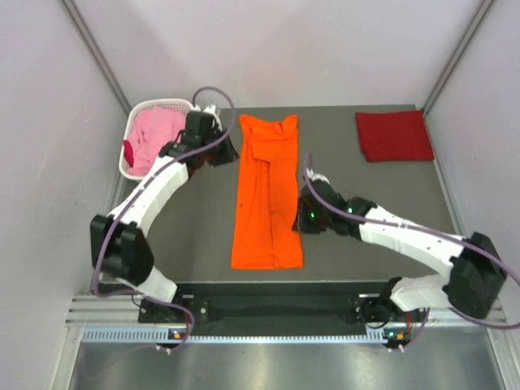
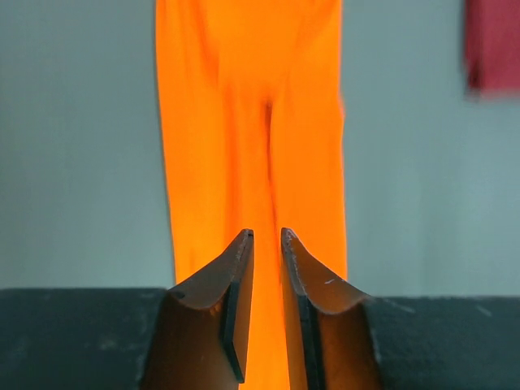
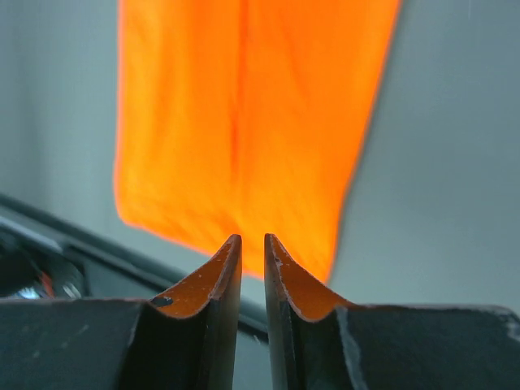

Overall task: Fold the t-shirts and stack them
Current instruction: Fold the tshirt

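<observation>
Both arms rose from their bases at the near edge of the tabletop (image 1: 366, 195). The right arm (image 1: 406, 236) swung out to the right at its elbow, then ran low and leftward, ending just beside the right edge of the orange t-shirt (image 1: 266, 195), towards its near half. The right fingers (image 3: 231, 248) pointed at the cloth and stood slightly parted, a narrow gap between the tips with nothing in it; the shirt's near corner showed beyond them.

The orange t-shirt lay flat in the middle of the tabletop, folded lengthwise into a long strip running from near to far, collar at the far end.

The left arm (image 1: 150, 195) bent at its elbow by the near left side and stretched diagonally away and to the right, its wrist ending beside the far left edge of the orange strip. The left fingers (image 2: 242, 252) were likewise a little apart and empty, aimed across the shirt.

Just behind that wrist, at the far left, the white basket (image 1: 175, 104) held the crumpled pink t-shirt (image 1: 154, 134). At the far right corner the dark red t-shirt (image 1: 394, 136) lay folded into a neat rectangle, well apart from both arms.
</observation>
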Controlling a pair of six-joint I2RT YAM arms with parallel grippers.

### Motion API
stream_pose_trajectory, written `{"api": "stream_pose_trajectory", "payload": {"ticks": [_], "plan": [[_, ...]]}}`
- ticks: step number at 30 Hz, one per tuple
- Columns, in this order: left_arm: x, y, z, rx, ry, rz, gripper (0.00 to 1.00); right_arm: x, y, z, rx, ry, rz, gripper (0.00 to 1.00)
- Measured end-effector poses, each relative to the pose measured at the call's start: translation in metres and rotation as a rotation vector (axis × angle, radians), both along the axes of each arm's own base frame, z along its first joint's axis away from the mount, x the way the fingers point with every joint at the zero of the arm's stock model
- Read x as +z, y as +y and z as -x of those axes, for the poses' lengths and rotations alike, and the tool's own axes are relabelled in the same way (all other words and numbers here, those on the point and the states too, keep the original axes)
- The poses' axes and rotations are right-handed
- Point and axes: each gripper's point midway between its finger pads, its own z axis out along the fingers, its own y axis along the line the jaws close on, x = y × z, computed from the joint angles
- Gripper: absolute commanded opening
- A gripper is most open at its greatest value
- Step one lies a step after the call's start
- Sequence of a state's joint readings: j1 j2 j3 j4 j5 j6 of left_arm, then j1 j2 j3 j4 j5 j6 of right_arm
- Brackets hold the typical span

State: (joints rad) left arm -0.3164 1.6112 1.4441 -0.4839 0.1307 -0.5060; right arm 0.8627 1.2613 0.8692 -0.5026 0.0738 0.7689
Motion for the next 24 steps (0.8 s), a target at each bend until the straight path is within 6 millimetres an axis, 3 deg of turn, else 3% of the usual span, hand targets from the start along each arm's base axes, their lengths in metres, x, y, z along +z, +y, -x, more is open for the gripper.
{"api": "stream_pose_trajectory", "payload": {"ticks": [3, 4, 7, 10, 12, 17, 24], "plan": [[-0.042, 0.005, 0.071, -0.022, 0.122, 0.033, 0.23, 0.017, 0.016, -0.037, -0.020, -0.038, -0.017, 0.20], [-0.047, 0.007, 0.078, -0.021, 0.137, 0.032, 0.23, 0.021, 0.022, -0.050, -0.022, -0.050, -0.014, 0.21], [-0.087, 0.008, 0.138, -0.033, 0.249, 0.078, 0.19, 0.024, 0.043, -0.083, -0.012, -0.076, 0.014, 0.23], [-0.112, -0.001, 0.187, -0.076, 0.330, 0.118, 0.17, 0.020, 0.065, -0.111, -0.005, -0.099, 0.043, 0.24], [-0.121, -0.006, 0.207, -0.091, 0.364, 0.140, 0.16, 0.012, 0.072, -0.124, -0.005, -0.105, 0.066, 0.25], [-0.127, -0.012, 0.221, -0.093, 0.374, 0.177, 0.16, -0.016, 0.082, -0.145, -0.023, -0.093, 0.139, 0.25], [-0.144, -0.025, 0.246, -0.132, 0.428, 0.173, 0.16, -0.050, 0.085, -0.154, -0.028, -0.062, 0.200, 0.21]]}}
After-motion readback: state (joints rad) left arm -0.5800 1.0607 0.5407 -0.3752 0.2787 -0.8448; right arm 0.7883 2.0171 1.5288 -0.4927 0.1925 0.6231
